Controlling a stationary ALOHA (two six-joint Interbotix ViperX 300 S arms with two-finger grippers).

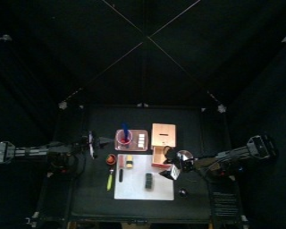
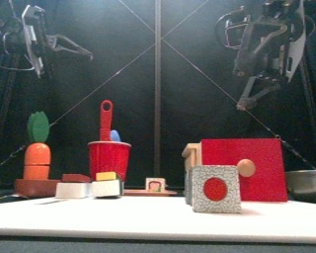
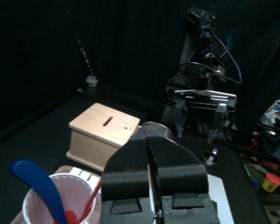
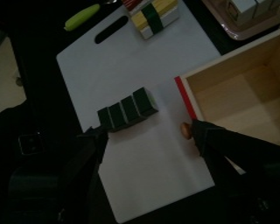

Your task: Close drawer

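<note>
Still at the approach step, the right pincer (image 4: 154,140) gaped wide over the open drawer (image 4: 241,92); the left pincer (image 3: 154,157) was shut and empty. Next, I judged, a push on the red front.

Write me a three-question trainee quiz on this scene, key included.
1. True or false: the drawer is already pushed shut.
2. The left gripper is shut. The right gripper is: A. open; B. shut on the drawer's knob; C. shut on nothing.
3. Fill in: the dark green block lies on the white ____.
Key: 1 false; 2 A; 3 sheet.
</note>
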